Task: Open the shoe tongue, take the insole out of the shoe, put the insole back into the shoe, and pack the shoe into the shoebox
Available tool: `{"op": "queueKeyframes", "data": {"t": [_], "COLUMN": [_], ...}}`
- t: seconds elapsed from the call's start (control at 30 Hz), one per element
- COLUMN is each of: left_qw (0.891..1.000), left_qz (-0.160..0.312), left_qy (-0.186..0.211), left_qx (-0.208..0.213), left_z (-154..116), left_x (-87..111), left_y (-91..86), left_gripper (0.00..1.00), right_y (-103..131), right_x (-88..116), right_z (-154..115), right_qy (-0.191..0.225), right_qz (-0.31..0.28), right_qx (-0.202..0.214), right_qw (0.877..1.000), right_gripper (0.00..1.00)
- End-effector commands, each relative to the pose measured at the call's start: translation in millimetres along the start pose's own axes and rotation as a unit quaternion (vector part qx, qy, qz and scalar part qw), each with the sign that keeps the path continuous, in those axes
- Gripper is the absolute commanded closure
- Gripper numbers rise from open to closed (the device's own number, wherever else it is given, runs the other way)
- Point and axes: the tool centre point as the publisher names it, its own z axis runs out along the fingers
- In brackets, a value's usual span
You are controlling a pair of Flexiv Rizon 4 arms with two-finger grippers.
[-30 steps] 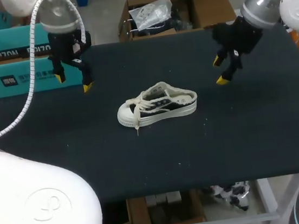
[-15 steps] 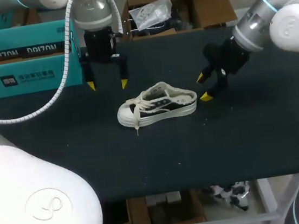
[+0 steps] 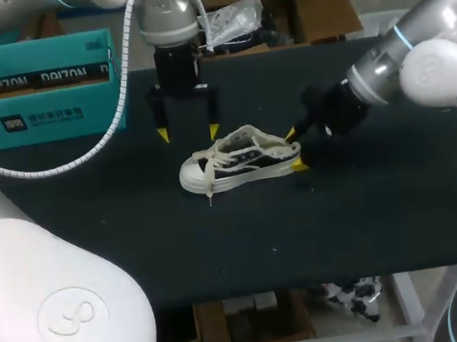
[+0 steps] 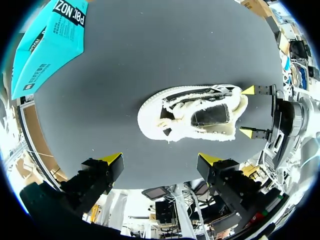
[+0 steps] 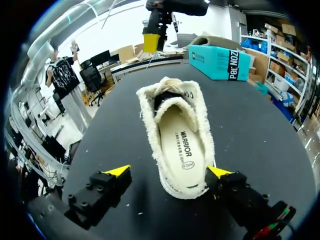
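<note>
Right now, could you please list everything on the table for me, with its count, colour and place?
shoe: one, cream with black panels, on its sole near the table's middle, toe toward my left.
insole: one, cream, lying inside the shoe.
shoebox: one, teal, open-topped, at the table's far left edge.
table: one, black top, under the shoe.
left gripper: one, black with yellow tips, open, just behind the shoe and apart from it.
right gripper: one, black with yellow tips, open, at the shoe's heel, which sits between its fingers.
</note>
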Motion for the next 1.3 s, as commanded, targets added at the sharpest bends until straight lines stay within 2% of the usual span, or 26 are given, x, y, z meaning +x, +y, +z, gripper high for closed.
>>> {"op": "queueKeyframes", "data": {"t": [0.03, 0.23, 0.43, 0.77, 0.9, 1.3], "left_qw": [1.0, 1.0, 1.0, 1.0, 1.0, 1.0], "left_qz": [0.002, 0.004, 0.008, 0.014, 0.012, 0.011], "left_qy": [-0.012, -0.015, -0.016, -0.021, -0.026, -0.025], "left_qx": [-0.003, -0.004, -0.01, -0.011, -0.01, -0.013], "left_z": [2.8, 2.6, 4.6, 1.7, 2.0, 5.6], "left_x": [9.3, 11.6, 15.4, 23.7, 26.4, 31.0], "left_y": [-0.1, 1.6, -0.9, 4.5, 6.2, 3.8], "left_gripper": [0.0, 0.0, 0.0, 0.0, 0.0, 0.0], "right_y": [-1.6, 13.9, 12.2, -3.0, -3.4, -8.3], "right_x": [-6.8, 8.5, 6.1, -33.0, -42.5, -34.6], "right_z": [5.4, -18.2, -31.1, -10.2, -2.1, 19.2], "right_qy": [-0.004, -0.024, -0.035, -0.008, 0.0, 0.028], "right_qz": [-0.003, -0.014, -0.02, -0.023, -0.026, -0.026], "right_qx": [-0.014, 0.0, 0.006, -0.02, -0.029, -0.042], "right_qw": [1.0, 1.0, 0.999, 0.999, 0.999, 0.998], "right_gripper": [0.0, 0.0, 0.0, 0.0, 0.0, 0.0]}}
